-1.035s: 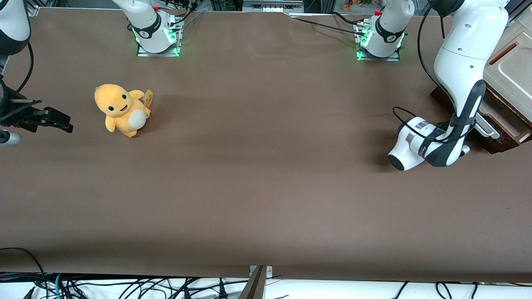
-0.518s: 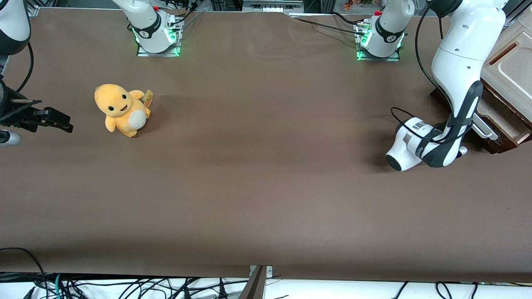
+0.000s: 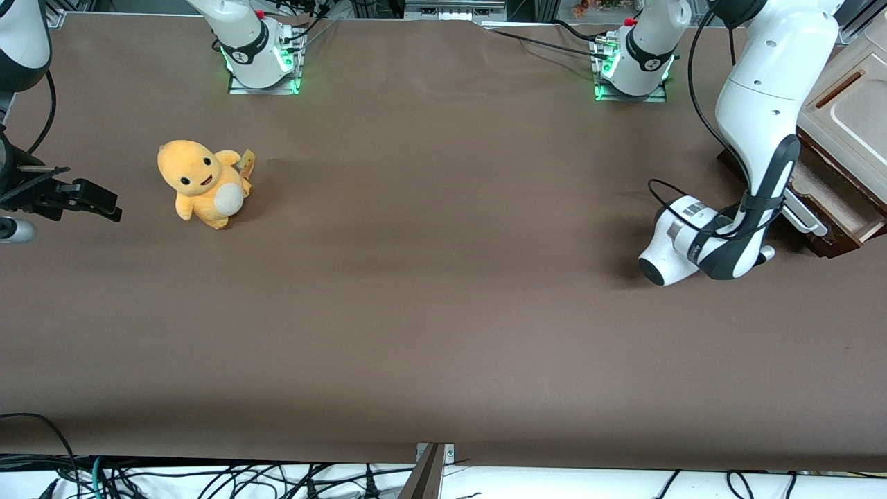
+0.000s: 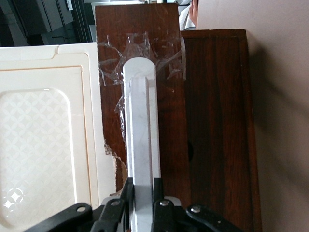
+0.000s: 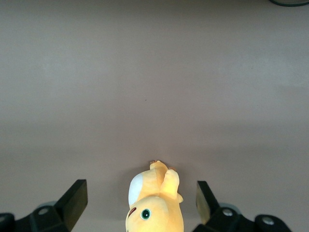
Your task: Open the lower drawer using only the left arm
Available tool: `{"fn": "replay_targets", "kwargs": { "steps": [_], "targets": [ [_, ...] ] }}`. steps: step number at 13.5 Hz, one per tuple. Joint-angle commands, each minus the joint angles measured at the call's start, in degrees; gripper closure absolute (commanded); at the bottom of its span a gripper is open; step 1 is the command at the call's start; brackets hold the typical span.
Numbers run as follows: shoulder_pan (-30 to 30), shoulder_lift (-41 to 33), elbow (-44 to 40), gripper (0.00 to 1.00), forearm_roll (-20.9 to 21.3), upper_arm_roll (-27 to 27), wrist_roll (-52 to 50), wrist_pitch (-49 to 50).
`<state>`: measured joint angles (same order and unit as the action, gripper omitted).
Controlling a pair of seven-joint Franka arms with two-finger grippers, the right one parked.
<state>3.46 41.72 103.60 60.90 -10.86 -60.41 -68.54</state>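
Claw (image 4: 143, 203) on the left arm (image 3: 762, 104) is clamped shut on the drawer's single silver-white handle (image 4: 141, 125), one black finger (image 4: 126, 193) pressed to each side of the bar near its end, the two all but meeting across it. Gripping the bar edge-on this way appears meant to give the arm a firm purchase for a straight pull along the drawer's travel. The drawer (image 3: 835, 201) sits at the working arm's end of the table (image 3: 443, 312), low under a cream panel (image 3: 849, 111), and it already stands partly out, with a strip of pale wood inside showing in the front view; by that, the opening looks under way but not finished. Crinkled clear tape (image 4: 145, 53) lies across the dark wood (image 4: 212, 121) around the handle's rounded end, seemingly to fix the bar to the front. The arm bends down steeply from above, its wrist low over the table just beside the drawer front, a posture that keeps the pull level. Well apart, toward the parked arm's end, sits one orange plush toy (image 3: 201, 184), with no part in this job. Count in view: one drawer, one handle, one cream panel, one toy.
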Motion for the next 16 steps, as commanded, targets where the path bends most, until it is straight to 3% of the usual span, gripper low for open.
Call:
{"fn": "replay_targets", "kwargs": {
  "steps": [1,16],
  "targets": [
    [-1.7,0.1,-1.5,0.85,0.6,-0.1,2.0,3.0],
    [-2.6,0.2,-1.6,0.85,0.2,0.0,2.0,3.0]
  ]
}}
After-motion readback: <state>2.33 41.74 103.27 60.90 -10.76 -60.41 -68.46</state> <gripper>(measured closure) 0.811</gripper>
